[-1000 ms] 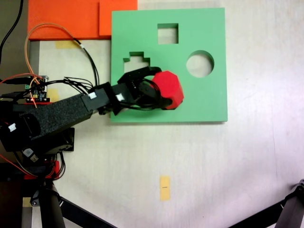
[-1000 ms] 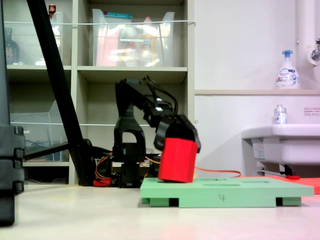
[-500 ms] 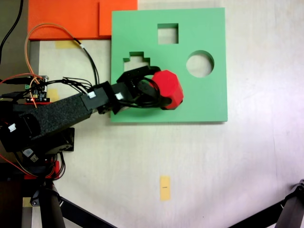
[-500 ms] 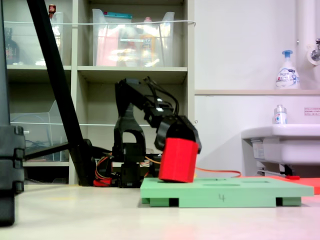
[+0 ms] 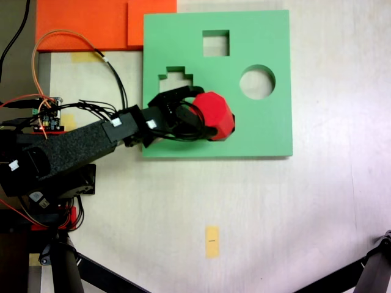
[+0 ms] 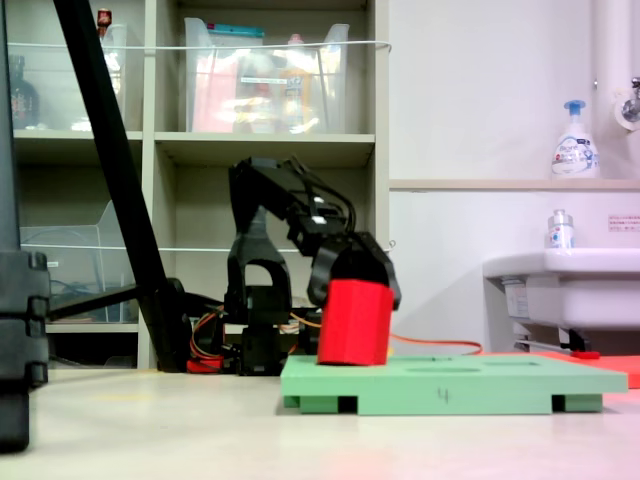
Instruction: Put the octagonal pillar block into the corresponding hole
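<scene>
Clamped in the gripper (image 5: 197,117) and almost upright at its tip: the octagonal pillar block (image 5: 213,115), bright red, eight-sided on top with short straight sides, its lower edge at or barely above the green board (image 5: 269,131) in the second exterior view. Mid-insertion, by the look of it, with the corresponding hole hidden directly beneath block and jaws. Next: squaring the facets to that unseen cutout, pressing straight down, then letting go.

table (image 5: 305,213): pale | on it: green board (image 5: 263,131), orange sheets (image 5: 79,24), yellow tape (image 5: 212,241)
</scene>
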`<state>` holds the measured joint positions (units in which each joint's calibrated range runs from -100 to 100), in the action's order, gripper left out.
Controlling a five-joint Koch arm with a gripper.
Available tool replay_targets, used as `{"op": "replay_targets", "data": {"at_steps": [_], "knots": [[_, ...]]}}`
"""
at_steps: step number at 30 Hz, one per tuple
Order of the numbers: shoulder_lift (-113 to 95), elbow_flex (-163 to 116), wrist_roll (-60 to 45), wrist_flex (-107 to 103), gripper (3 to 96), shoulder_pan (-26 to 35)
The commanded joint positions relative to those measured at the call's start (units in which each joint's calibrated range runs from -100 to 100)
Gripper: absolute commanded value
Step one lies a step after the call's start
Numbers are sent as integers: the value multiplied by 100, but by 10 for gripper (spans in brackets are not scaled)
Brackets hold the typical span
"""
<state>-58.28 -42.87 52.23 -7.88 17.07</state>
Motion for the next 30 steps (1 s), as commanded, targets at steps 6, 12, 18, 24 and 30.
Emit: {"op": "replay_targets", "data": {"at_steps": [6, 12, 18, 24, 30], "knots": [[-192, 80, 259, -35, 338, -15], [-38, 30, 190, -6, 338, -54], [185, 110, 186, 42, 339, -63], [409, 199, 391, 61, 340, -127], [604, 209, 713, 100, 340, -181]]}}
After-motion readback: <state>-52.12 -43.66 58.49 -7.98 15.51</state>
